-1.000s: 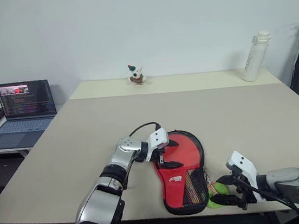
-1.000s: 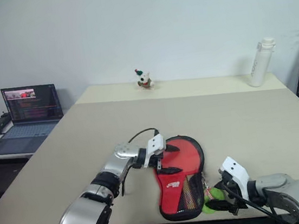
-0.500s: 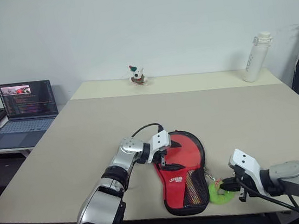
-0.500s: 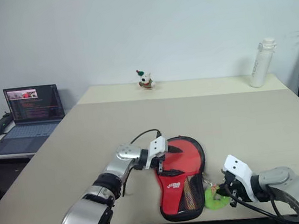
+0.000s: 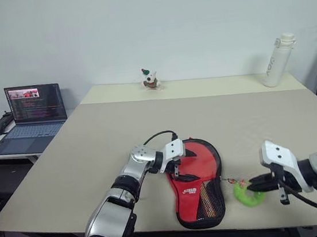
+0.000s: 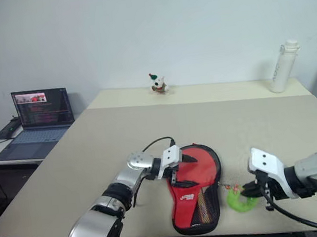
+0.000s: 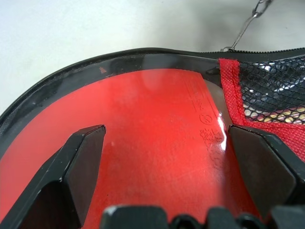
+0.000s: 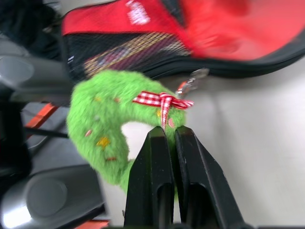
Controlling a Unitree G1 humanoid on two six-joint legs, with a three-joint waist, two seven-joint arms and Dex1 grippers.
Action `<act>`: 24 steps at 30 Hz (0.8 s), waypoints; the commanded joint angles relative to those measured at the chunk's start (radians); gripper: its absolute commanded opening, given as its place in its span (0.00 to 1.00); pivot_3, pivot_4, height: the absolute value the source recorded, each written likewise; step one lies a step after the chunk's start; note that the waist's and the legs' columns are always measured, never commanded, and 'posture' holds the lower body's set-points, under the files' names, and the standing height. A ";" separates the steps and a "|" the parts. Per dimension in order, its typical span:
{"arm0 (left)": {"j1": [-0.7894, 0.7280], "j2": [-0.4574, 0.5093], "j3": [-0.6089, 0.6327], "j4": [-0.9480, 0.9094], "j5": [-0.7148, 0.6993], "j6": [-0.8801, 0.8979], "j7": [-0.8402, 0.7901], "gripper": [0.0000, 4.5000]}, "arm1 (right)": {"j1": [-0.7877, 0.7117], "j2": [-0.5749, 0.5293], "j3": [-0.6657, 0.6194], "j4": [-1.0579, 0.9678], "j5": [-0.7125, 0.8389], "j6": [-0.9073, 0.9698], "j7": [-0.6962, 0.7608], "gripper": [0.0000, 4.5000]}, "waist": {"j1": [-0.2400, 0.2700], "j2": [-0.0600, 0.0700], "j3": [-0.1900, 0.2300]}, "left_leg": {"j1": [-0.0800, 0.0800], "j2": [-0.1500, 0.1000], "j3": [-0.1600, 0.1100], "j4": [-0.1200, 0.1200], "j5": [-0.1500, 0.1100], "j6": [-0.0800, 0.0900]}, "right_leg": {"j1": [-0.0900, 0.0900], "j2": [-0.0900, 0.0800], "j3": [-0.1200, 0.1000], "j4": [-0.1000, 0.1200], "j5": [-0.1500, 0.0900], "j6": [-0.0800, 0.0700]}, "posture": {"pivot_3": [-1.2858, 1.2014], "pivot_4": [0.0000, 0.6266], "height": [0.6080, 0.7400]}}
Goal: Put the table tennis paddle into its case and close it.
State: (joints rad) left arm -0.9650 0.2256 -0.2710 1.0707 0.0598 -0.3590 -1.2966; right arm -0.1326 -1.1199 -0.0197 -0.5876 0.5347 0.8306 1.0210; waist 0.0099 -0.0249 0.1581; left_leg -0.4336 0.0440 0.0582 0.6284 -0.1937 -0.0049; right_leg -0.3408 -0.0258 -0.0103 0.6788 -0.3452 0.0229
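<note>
Pinching fuzzy green ring (image 8: 102, 126)

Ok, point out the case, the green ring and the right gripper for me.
case (image 5: 195, 174): left eye view, red side above the logo.
green ring (image 5: 248, 199): left eye view, fuzzy lower arc.
right gripper (image 8: 170, 138): right wrist view, between the fingertips, shut on the ring.

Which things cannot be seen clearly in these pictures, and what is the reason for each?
- Table tennis paddle: it lies inside the case; the red pocket hides its lower part in the eye views.
- Zipper rim: how far it is closed is too small to tell in the eye views.
- Green ring: the right gripper hides part of it in the right wrist view.
- Laptop: screen text too small.
- Figurine: details too small.
</note>
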 commanded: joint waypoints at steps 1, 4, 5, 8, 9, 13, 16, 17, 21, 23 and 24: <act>0.051 -0.013 -0.082 0.059 0.101 0.002 0.007 1.00 | 0.042 -0.013 0.053 -0.095 -0.025 -0.068 0.031 0.01 | 0.002 0.000 0.000 | 0.000 0.000 0.000 0.000 0.000 0.000 | 0.000 0.000 0.000 0.000 0.000 0.000 | 0.52 0.24 1.00; 0.049 -0.019 -0.083 0.063 0.106 0.005 0.014 1.00 | 0.083 -0.026 0.103 -0.141 -0.052 -0.110 0.053 0.01 | 0.007 0.001 -0.001 | 0.000 0.000 0.000 0.000 0.000 0.000 | 0.000 0.000 0.000 0.000 0.000 0.000 | 0.52 0.24 1.00; 0.048 -0.021 -0.084 0.063 0.109 0.006 0.017 1.00 | 0.098 -0.030 0.111 -0.163 -0.045 -0.115 0.063 0.01 | 0.009 0.001 -0.001 | 0.000 0.000 -0.001 0.000 0.000 0.000 | 0.001 0.000 0.000 0.000 0.000 0.000 | 0.52 0.24 1.00; 0.044 -0.023 -0.084 0.067 0.116 0.006 0.025 1.00 | 0.127 -0.047 0.114 -0.209 -0.021 -0.127 0.096 0.01 | 0.010 0.001 -0.001 | 0.001 -0.001 -0.002 0.001 0.000 0.000 | 0.002 0.000 -0.001 0.000 0.000 0.001 | 0.52 0.24 1.00; 0.043 -0.023 -0.084 0.068 0.119 0.006 0.030 1.00 | 0.138 -0.056 0.111 -0.228 -0.009 -0.130 0.112 0.01 | 0.010 0.001 -0.001 | 0.001 -0.001 -0.002 0.001 0.000 0.000 | 0.003 0.000 -0.001 0.000 0.000 0.001 | 0.52 0.24 1.00; 0.040 -0.024 -0.083 0.070 0.125 0.007 0.043 1.00 | 0.165 -0.076 0.106 -0.285 0.031 -0.126 0.150 0.01 | 0.010 0.001 -0.003 | 0.003 0.000 -0.002 0.001 0.000 0.000 | 0.005 0.000 -0.002 0.000 0.000 0.001 | 0.52 0.24 1.00; 0.036 -0.026 -0.080 0.070 0.126 0.011 0.056 1.00 | 0.173 -0.071 0.127 -0.327 0.064 -0.114 0.156 0.01 | 0.011 0.001 -0.003 | 0.003 0.000 -0.003 0.001 0.000 0.000 | 0.005 0.000 -0.002 0.000 0.000 0.001 | 0.52 0.24 1.00; 0.034 -0.027 -0.079 0.070 0.126 0.012 0.062 1.00 | 0.170 -0.063 0.138 -0.340 0.075 -0.109 0.152 0.01 | 0.012 0.001 -0.003 | 0.003 0.000 -0.003 0.001 0.000 0.000 | 0.005 0.000 -0.002 0.000 0.000 0.001 | 0.52 0.24 1.00; 0.029 -0.031 -0.073 0.066 0.123 0.019 0.068 1.00 | 0.149 -0.028 0.165 -0.368 0.099 -0.082 0.127 0.01 | 0.015 0.001 -0.003 | 0.002 -0.001 -0.003 0.001 0.000 0.000 | 0.005 -0.001 -0.002 0.000 0.000 0.001 | 0.52 0.24 1.00; 0.030 -0.029 -0.072 0.064 0.122 0.019 0.069 1.00 | 0.118 -0.017 0.182 -0.365 0.097 -0.060 0.116 0.01 | 0.015 0.001 -0.003 | 0.002 -0.001 -0.003 0.001 0.000 0.000 | 0.005 -0.002 -0.002 0.000 0.000 0.001 | 0.52 0.24 1.00; 0.030 -0.028 -0.071 0.064 0.122 0.019 0.070 1.00 | 0.100 -0.015 0.187 -0.361 0.103 -0.042 0.113 0.01 | 0.014 0.001 -0.003 | 0.002 -0.001 -0.003 0.001 0.000 0.000 | 0.005 -0.002 -0.002 0.000 0.000 0.001 | 0.52 0.24 1.00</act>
State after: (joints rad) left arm -0.9753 0.2028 -0.2796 1.0769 0.0990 -0.3638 -1.2520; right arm -0.0218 -1.1409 0.1406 -0.8621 0.5573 0.7796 1.1002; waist 0.0243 -0.0240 0.1548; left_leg -0.4311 0.0426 0.0552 0.6297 -0.1938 -0.0049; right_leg -0.3360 -0.0278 -0.0127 0.6784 -0.3456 0.0235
